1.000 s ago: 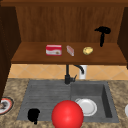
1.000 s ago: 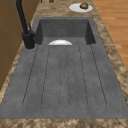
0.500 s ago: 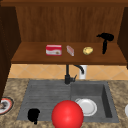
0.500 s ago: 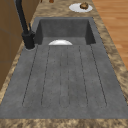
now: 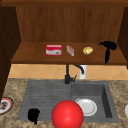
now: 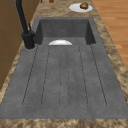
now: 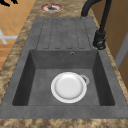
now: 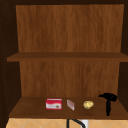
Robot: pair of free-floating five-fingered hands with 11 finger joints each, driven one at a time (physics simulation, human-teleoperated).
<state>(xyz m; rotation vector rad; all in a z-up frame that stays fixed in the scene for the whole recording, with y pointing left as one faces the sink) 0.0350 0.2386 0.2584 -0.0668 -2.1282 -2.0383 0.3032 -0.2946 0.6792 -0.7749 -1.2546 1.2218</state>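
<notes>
I've got the right hand up at the shelf's right end, fingers look curled on nothing, nearest the yellowish lump just left of it; left hand idles by the sink's front-left corner, fingers can't tell.

Flat, even simulator light, soft blur, hardly any shadows

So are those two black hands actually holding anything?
No. The right hand hovers over the shelf by the yellowish lump; the left hand hangs before the sink.
</notes>
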